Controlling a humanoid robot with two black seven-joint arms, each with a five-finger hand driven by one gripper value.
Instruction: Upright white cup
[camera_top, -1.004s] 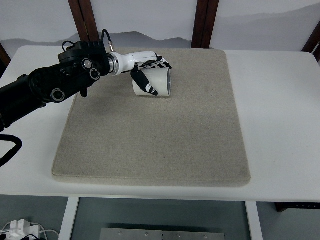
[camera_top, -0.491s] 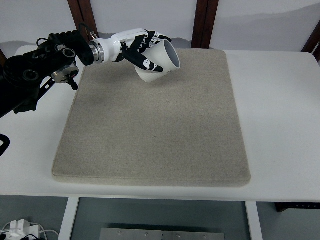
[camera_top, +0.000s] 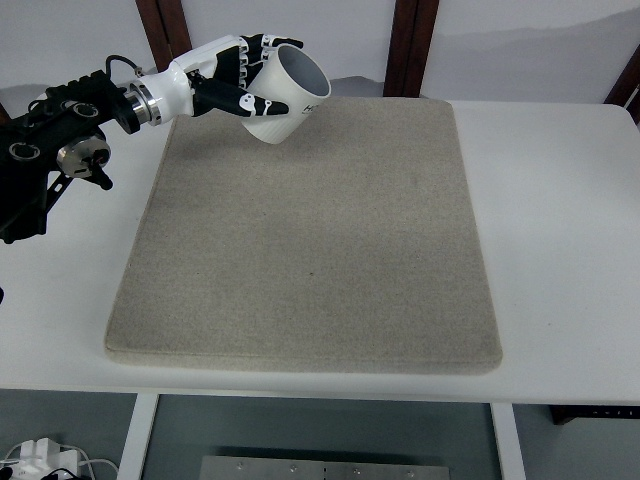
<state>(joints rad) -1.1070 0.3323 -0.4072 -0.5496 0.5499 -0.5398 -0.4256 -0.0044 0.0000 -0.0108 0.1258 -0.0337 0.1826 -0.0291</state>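
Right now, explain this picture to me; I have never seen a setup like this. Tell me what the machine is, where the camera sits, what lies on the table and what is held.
This is a humanoid robot working at a white table. The camera sits on the robot's head, looking forward and down. A grey mat covers most of the table. The black left arm reaches in from the left; its five-fingered left hand grips a white cup at the mat's far left corner. The cup is tilted, opening facing up and right, not yet upright. The right arm is out of view.
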